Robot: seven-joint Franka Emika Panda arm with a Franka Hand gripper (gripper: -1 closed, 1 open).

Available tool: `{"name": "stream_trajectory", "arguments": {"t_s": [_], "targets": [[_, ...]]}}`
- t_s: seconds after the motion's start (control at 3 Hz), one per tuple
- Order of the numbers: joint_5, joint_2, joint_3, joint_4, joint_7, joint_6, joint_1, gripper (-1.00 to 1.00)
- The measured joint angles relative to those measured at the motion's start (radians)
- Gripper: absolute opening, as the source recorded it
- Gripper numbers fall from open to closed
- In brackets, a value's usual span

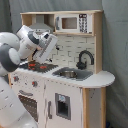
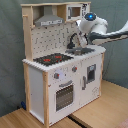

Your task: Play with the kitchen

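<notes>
One claw (image 2: 79, 34) hovers above the kitchen (image 2: 62, 70) beside its sink (image 1: 71, 74).

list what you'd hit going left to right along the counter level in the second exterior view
stovetop → tap → sink → robot arm, reaching in from the second exterior view's right

A grey-green curtain or fabric backdrop (image 2: 12, 55) hangs behind the scene in both exterior views, falling in soft vertical folds, while in the second exterior view a light wooden floor or tabletop (image 2: 107, 107), seemingly made of joined panels, lies below under even light.
</notes>
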Motion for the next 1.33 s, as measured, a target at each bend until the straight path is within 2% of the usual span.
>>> {"name": "stream_trajectory", "arguments": {"t_s": [0.33,0.67,1.0,1.33], "targets": [[0.000,0.099,0.019,0.019,0.000,-0.013,0.002,1.00],[0.021,0.180,0.020,0.021,0.000,-0.079,0.008,1.00],[0.085,0.187,0.017,0.019,0.000,-0.170,0.008,1.00],[0.141,0.235,-0.011,0.018,0.007,-0.234,-0.003,1.00]]}}
